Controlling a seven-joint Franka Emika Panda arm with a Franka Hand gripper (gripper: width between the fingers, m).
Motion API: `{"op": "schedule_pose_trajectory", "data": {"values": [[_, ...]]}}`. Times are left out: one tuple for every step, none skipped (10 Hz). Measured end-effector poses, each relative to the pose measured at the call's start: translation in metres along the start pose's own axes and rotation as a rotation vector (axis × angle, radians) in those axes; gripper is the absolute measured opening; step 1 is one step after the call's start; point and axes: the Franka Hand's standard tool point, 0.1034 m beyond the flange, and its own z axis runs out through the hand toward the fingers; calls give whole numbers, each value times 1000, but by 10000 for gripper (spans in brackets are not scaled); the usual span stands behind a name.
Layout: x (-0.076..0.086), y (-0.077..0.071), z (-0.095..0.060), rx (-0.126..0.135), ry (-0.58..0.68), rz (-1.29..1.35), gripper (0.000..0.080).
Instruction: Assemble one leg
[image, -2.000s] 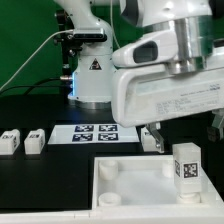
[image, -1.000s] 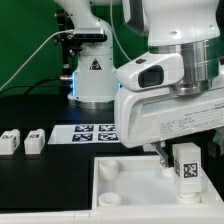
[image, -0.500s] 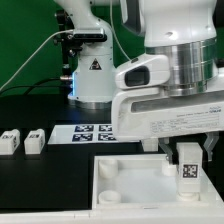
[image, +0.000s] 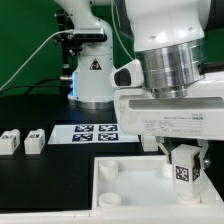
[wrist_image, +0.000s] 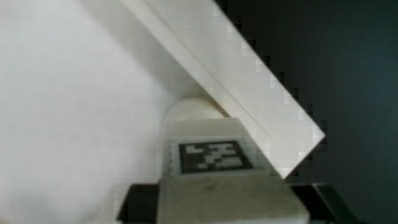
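Counter (image: 30, 110) surface is plain black and matte, and behind it, at the exterior view's left, hangs a green backdrop (image: 18, 40). One white arm base (image: 92, 78) stands at the back of the counter and bears a triangular warning sign.

Starting at the exterior view's left, two loose parts lie well back on the counter. One small white block (image: 10, 142) has a second block (image: 34, 140) just beside it, apart from everything else. Further right lies one marker board (image: 95, 133), flat on the counter, with four tags showing. In front of it sits one large white tray (image: 135, 190) with round sockets at its corners, three of which can be seen.

At the exterior view's right is one leg (image: 182, 173), upright at the tray's near right corner, just beside the rim, with its tag facing the camera. The claw (image: 184, 160) is down over it, with one finger on each side of the block.

In the wrist view, the leg (wrist_image: 214, 150) sits between the dark fingers (wrist_image: 137, 203). The tray (wrist_image: 89, 90) lies to one side of it and the black counter (wrist_image: 347, 50) to the other. The claw is gripping the leg.
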Motion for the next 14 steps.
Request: {"op": "schedule_pose_trajectory", "data": {"values": [[0, 0, 0, 4, -3, 91, 297], [-1, 0, 0, 7, -7, 161, 297], [-2, -1, 1, 10, -13, 258, 297], [-3, -1, 1, 12, -19, 338, 297], [-5, -2, 2, 19, -28, 423, 297], [-6, -3, 3, 46, -38, 589, 297], [-9, -5, 4, 59, -50, 715, 297], [-10, -6, 4, 59, -51, 691, 296], [-10, -5, 4, 59, -51, 690, 296], [-10, -6, 5, 59, -50, 655, 451], [-11, -5, 5, 58, -50, 598, 576], [-13, -4, 5, 40, -62, 513, 576], [-13, -3, 4, 27, -65, 373, 635], [-10, -3, 1, 12, -54, 172, 647]]}}
